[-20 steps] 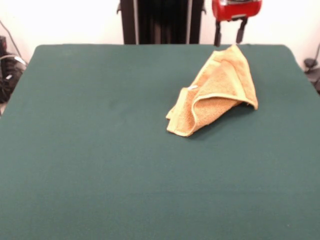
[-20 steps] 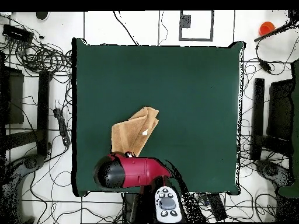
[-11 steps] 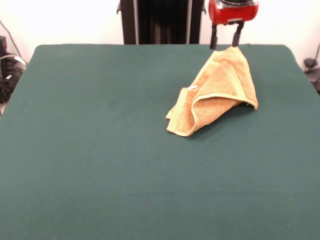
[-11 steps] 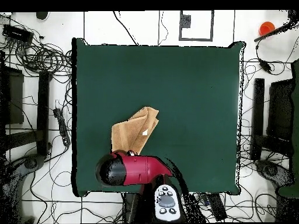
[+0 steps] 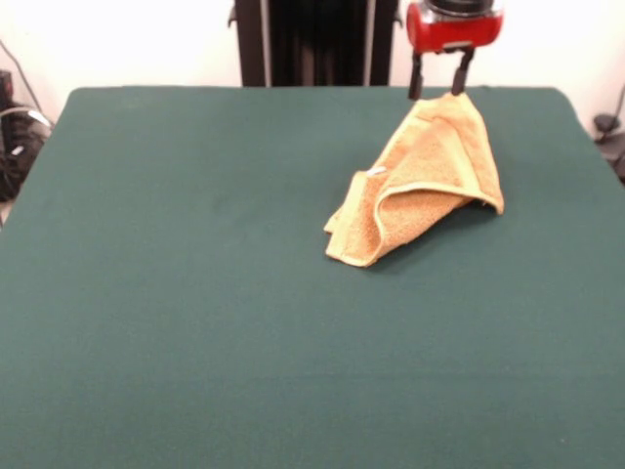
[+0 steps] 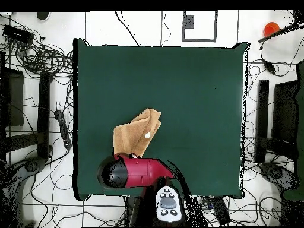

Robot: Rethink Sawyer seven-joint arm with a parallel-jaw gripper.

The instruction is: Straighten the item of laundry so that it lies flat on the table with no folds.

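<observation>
You have one red-bodied gripper with two dark fingers (image 5: 437,80) spread apart, holding nothing, its tips just at the far corner of the one golden-orange terry towel (image 5: 422,186); its upper body is cut off by the front view's top edge. That towel lies folded over itself on the single dark green felt-topped table (image 5: 195,293), towards the robot's side. In the overhead view the red and black arm (image 6: 133,172) hides the gripper and the towel's nearest corner, and the small white label (image 6: 147,135) is only a speck.
</observation>
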